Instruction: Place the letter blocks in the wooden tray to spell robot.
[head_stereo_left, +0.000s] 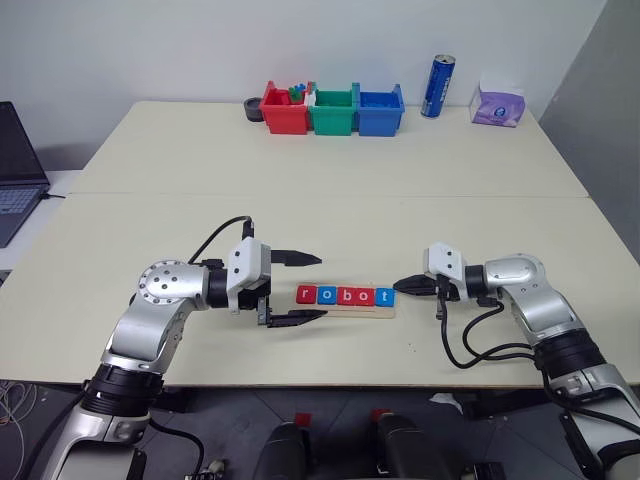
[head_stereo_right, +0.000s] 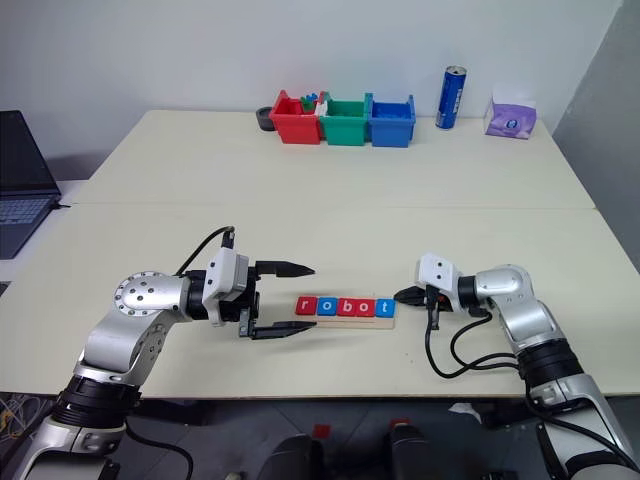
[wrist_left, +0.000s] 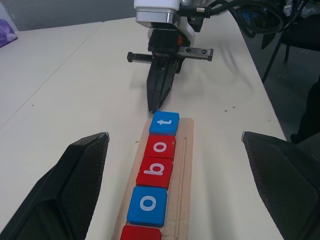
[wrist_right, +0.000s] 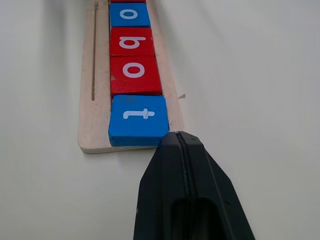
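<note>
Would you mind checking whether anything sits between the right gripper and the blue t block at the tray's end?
Nothing visible does: the shut right gripper points straight at the blue t block, its tip right at the block's edge.

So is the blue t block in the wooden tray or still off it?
In. The blue t block sits at the end of the wooden tray, butted against the red o block.

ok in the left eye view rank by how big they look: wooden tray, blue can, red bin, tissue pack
1. wooden tray, longest
2. red bin
3. blue can and tissue pack, too close to rank

The last three sit farther away, so true sizes stay unsure.
</note>
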